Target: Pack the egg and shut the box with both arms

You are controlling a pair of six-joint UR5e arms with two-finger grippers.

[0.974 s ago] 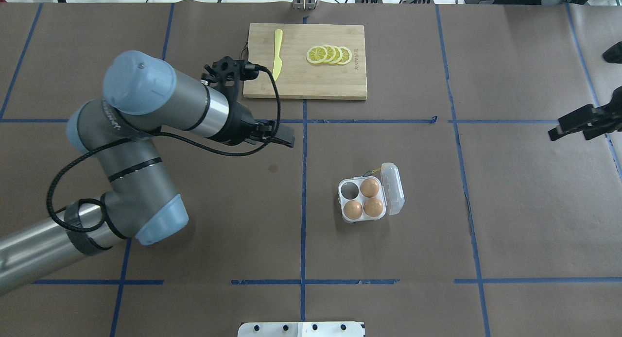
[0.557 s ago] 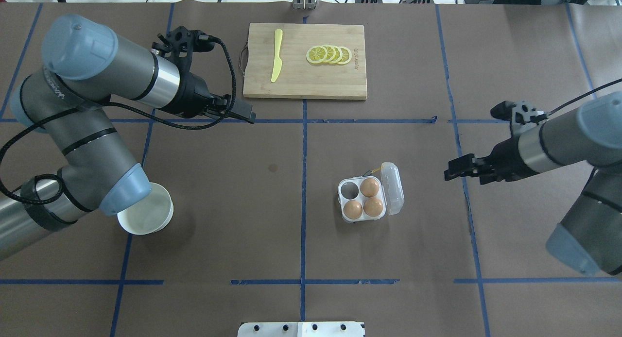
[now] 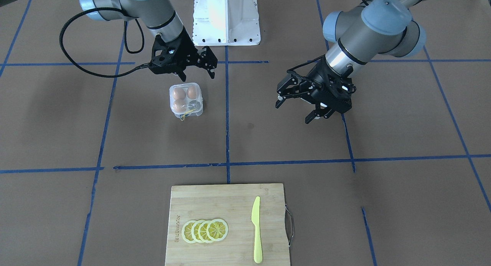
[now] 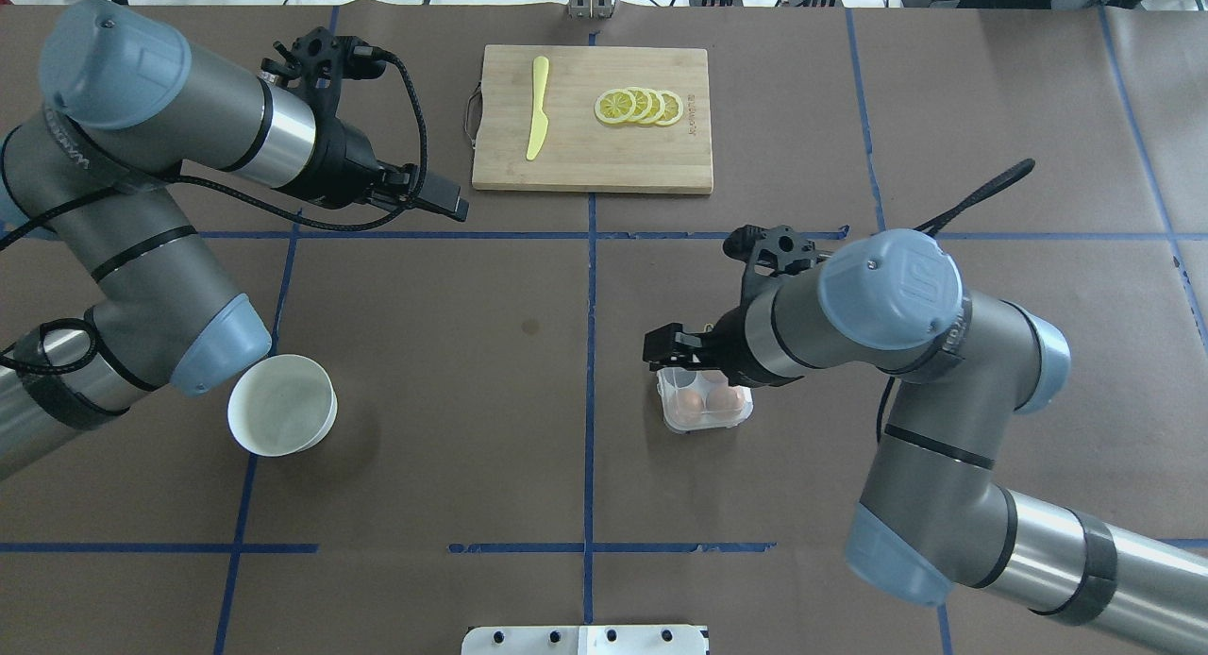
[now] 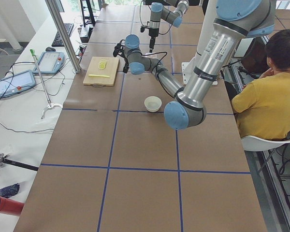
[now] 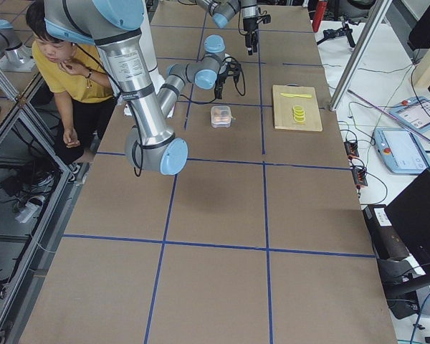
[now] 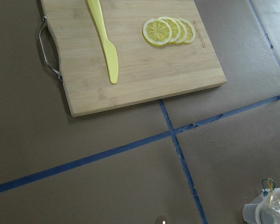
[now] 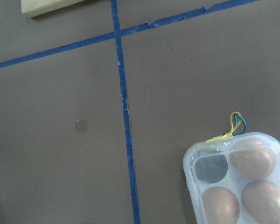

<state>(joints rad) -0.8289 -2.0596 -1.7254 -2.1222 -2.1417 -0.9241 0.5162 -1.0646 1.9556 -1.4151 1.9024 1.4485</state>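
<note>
At right black claw gripper (image 3: 196, 71): spread wide, empty, hovering close above small clear plastic egg box (image 3: 186, 99). Box closed over three orange-brown eggs (image 8: 253, 161), fourth cup bare; resting on brown paper-covered bench (image 3: 345, 189). At left black claw gripper (image 3: 293, 112): likewise spread, empty, well apart from box, across blue tape line (image 3: 227, 116).

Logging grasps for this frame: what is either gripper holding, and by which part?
Nothing. The left gripper and right gripper both show open, empty jaws; the box sits ungripped.
</note>
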